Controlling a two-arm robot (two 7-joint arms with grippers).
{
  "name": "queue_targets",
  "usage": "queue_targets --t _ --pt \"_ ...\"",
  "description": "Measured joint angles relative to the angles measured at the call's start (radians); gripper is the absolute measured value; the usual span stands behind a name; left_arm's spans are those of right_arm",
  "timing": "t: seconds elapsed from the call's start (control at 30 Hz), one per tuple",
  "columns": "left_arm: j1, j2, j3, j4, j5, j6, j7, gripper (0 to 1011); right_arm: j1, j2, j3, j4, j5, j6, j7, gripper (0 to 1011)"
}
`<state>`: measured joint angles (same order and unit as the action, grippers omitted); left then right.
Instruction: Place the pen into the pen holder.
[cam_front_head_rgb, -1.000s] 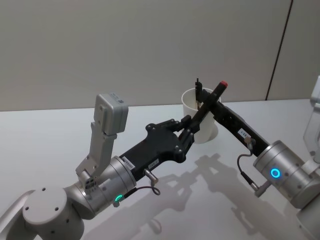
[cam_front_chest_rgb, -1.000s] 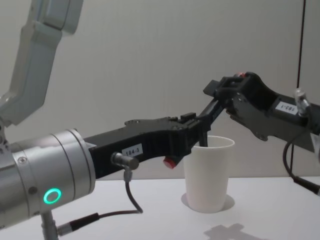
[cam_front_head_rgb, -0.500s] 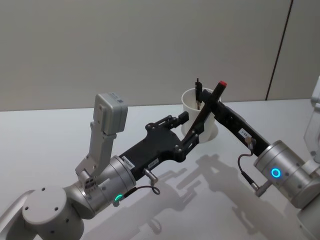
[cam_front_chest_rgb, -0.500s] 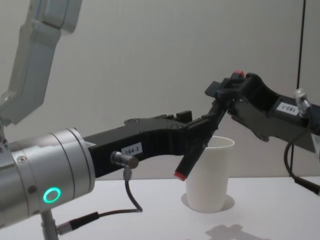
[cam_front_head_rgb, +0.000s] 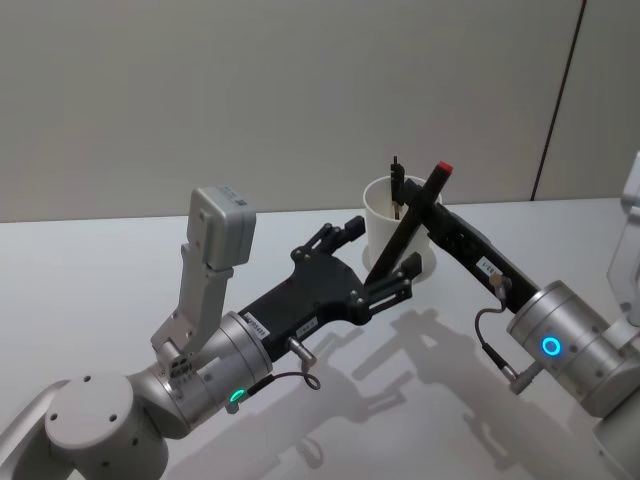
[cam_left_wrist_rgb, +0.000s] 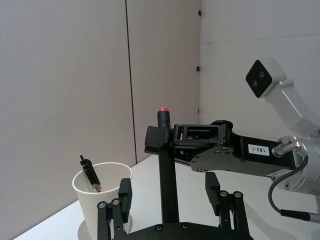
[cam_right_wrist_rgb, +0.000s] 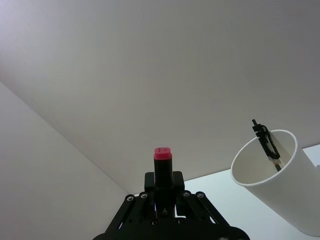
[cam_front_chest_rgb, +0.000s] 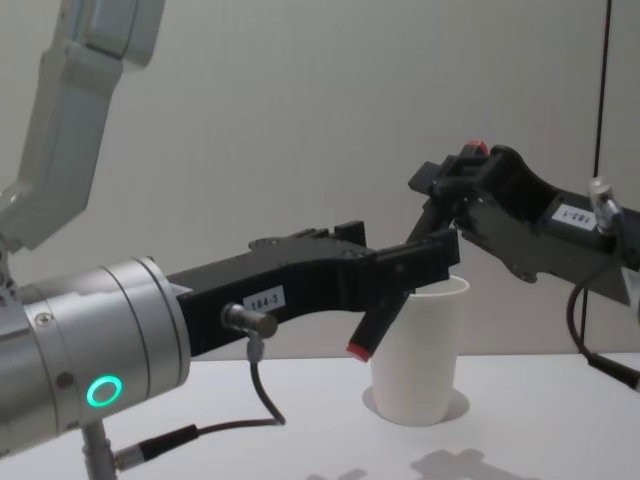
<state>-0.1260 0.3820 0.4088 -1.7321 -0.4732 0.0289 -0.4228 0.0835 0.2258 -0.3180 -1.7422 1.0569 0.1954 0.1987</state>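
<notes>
Right gripper (cam_front_head_rgb: 428, 196) clamped shut near the upper end of a long black pen (cam_front_head_rgb: 405, 231) with red caps at both ends, held on a slant beside the white paper cup (cam_front_head_rgb: 378, 215) serving as pen holder. Red top of the pen poking up past the fingers in the right wrist view (cam_right_wrist_rgb: 162, 153), cup (cam_right_wrist_rgb: 280, 190) off to one side there. Lower red end hanging in the air in front of the cup's wall, seen from the chest (cam_front_chest_rgb: 358, 349); not inside the cup. Left gripper (cam_front_head_rgb: 372, 262) spread wide on either side of the pen's lower half, fingers (cam_left_wrist_rgb: 125, 191) apart from the shaft and holding nothing; pen (cam_left_wrist_rgb: 168, 185) rising straight between them in the left wrist view, with the right gripper (cam_left_wrist_rgb: 159, 140) gripping it higher up. Cup standing upright on the white table (cam_front_head_rgb: 90, 290), toward the far edge, below the grey wall. Already inside the cup: a short black clip-like object (cam_front_head_rgb: 397, 177) leaning against the rim, its top sticking out above it; same object visible in the left wrist view (cam_left_wrist_rgb: 90, 174).
</notes>
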Motion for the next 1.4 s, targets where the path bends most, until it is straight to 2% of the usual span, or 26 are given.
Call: queue_targets --t 0.07,0.17,0.37,0.57,1.0,1.23,1.4 --pt "0.0 0.0 0.0 0.0 0.0 0.0 0.0 910 0.0 0.0 0.0 0.0 0.0 0.0 0.0 206" --pt "0.0 0.0 0.0 0.0 0.0 0.0 0.0 998 0.001 0.001 0.0 0.0 0.0 -0.001 0.001 206" --pt "0.0 0.0 0.0 0.0 0.0 0.001 0.0 1001 0.008 0.008 0.006 0.008 -0.018 -0.02 0.005 206" --pt "0.0 0.0 0.0 0.0 0.0 0.001 0.0 1001 0.025 0.019 0.018 0.029 -0.06 -0.049 0.016 206" --pt "0.0 0.0 0.0 0.0 0.0 0.002 0.0 1001 0.1 0.032 0.041 0.121 -0.21 -0.146 0.094 206" --pt "0.0 0.0 0.0 0.0 0.0 0.001 0.0 1001 0.17 0.021 0.047 0.207 -0.306 -0.221 0.17 206" --pt "0.0 0.0 0.0 0.0 0.0 0.001 0.0 1001 0.211 0.009 0.048 0.259 -0.351 -0.258 0.209 207"
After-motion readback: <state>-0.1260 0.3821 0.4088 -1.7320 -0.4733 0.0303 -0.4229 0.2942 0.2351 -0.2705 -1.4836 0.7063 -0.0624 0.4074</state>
